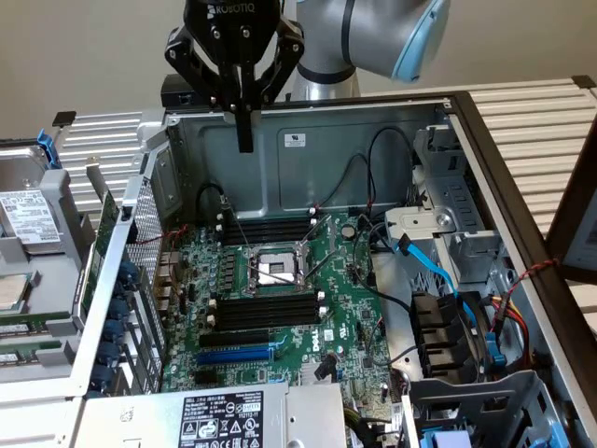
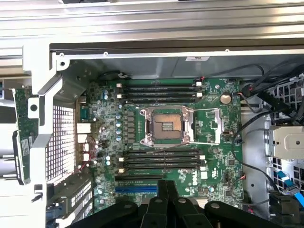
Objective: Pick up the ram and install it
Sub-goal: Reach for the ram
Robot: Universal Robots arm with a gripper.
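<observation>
Item 1, ram (image 2: 22,137): a green stick. It lies outside the open computer case (image 1: 373,131), beyond the perforated side wall and well apart from the CPU socket (image 2: 166,126). The wrist view does not show it. The exterior view gives you a narrow green strip (image 1: 107,233) to the exterior view's left of the socket.

Item 2, gripper (image 1: 244,140): it hangs high above the case's rear wall, behind the socket. Nothing touches it. The fingers are pressed together into one black column and hold nothing. The wrist view shows them closed (image 2: 166,186).

Item 3, black memory slots (image 2: 161,159): two banks, one on each side of the socket.
</observation>
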